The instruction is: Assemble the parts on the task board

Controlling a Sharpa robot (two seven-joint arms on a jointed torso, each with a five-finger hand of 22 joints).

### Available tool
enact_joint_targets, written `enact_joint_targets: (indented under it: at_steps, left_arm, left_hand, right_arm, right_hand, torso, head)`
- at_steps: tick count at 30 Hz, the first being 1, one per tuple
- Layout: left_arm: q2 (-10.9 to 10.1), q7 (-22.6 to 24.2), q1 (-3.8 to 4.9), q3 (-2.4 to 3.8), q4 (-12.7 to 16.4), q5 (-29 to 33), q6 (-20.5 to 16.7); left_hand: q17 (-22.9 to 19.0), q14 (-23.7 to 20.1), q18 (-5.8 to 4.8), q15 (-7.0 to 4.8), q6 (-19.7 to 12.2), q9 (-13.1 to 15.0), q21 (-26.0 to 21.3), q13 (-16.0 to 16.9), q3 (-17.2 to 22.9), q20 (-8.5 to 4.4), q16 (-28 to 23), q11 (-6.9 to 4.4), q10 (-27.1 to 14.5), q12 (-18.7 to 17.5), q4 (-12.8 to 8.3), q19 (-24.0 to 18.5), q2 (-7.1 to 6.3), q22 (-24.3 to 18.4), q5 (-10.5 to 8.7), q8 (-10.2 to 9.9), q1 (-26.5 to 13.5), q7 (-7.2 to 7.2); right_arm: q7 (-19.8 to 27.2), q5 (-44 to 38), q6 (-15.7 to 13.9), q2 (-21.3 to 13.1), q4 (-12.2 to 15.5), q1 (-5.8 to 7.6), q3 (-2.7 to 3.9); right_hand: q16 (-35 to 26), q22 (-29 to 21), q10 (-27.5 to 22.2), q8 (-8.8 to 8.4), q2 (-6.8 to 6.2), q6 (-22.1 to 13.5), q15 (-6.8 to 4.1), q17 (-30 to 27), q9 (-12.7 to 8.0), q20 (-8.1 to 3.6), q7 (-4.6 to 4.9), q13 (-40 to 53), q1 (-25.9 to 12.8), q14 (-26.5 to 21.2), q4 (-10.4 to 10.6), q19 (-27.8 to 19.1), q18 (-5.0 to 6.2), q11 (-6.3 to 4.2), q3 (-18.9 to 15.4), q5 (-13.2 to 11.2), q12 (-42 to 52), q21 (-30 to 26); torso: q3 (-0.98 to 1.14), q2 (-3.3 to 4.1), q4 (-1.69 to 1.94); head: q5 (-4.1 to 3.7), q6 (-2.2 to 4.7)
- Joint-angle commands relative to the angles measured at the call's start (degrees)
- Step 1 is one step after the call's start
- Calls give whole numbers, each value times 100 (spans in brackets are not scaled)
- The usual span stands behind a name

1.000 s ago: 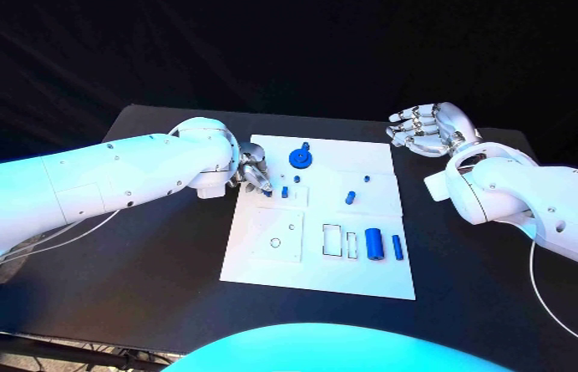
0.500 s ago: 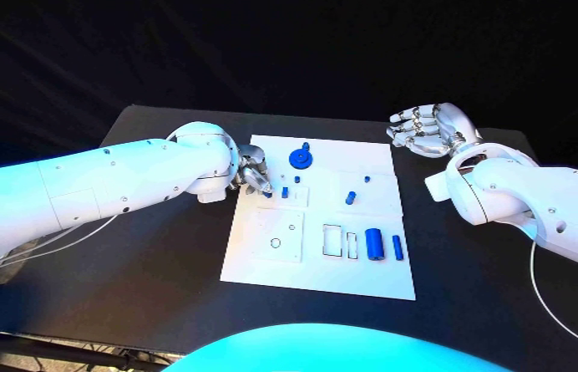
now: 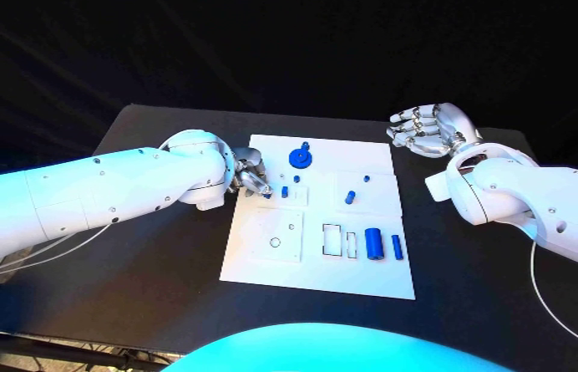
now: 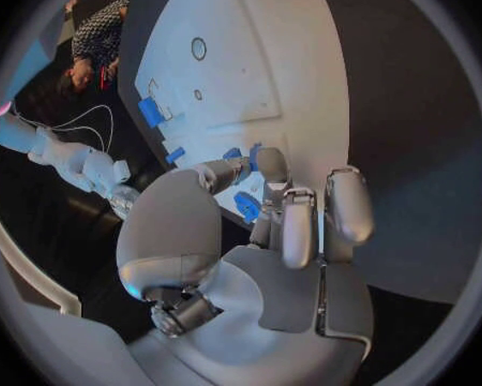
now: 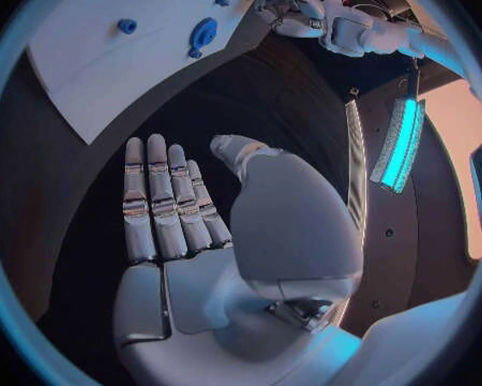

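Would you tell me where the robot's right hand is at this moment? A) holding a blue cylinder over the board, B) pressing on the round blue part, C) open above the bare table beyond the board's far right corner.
C: the right hand hangs open and empty, off the task board.

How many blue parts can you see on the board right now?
8: a round disc at the far edge, a small peg and a small block by the left robot hand, two pegs mid-board, two cylinders near right, and one at the fingertips. Others may be hidden.
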Motion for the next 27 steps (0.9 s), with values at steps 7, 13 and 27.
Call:
enact_joint_targets:
  at_steps: [7,13,27]
  left_arm:
    - [-121,272,-38,4,174,-143,-780]
    - [-175,346,-62,8,228,-237,-934]
    - [-127,442,-80,8,146,-374,-657]
  left_hand:
    - [1055,491,-107,-28,215,10,38,-2,855,12,21,-20,37,-1,-876,47,44,12,19,19,14,-163]
    - [1055,491,-109,-30,218,9,44,0,856,11,21,-20,42,-1,-872,54,46,23,15,20,11,-164]
    - [1036,486,-103,-31,220,6,31,-40,856,9,13,-20,36,-25,-863,39,49,-4,5,20,5,-163]
  right_arm:
    - [90,-35,63,-8,12,-9,1]
    - [92,-35,65,-12,10,-15,1]
    - [89,-34,69,-13,3,-23,1]
  right_hand:
    - [-16,-5,-11,-28,12,-20,10,-5,-5,7,228,-4,-47,35,-22,42,26,18,-3,29,-3,-24]
    - [-16,-5,-11,-28,12,-20,10,-5,-5,7,228,-4,-47,35,-22,42,26,18,-3,29,-3,-24]
    - [-16,-5,-11,-28,12,-20,10,-5,-5,7,228,-4,-47,35,-22,42,26,18,-3,29,-3,-24]
  torso:
    - [7,-1,1]
    - [9,-5,2]
    - [12,-3,-4]
  head:
    - [6,-19]
    - [12,-27]
    - [29,-46]
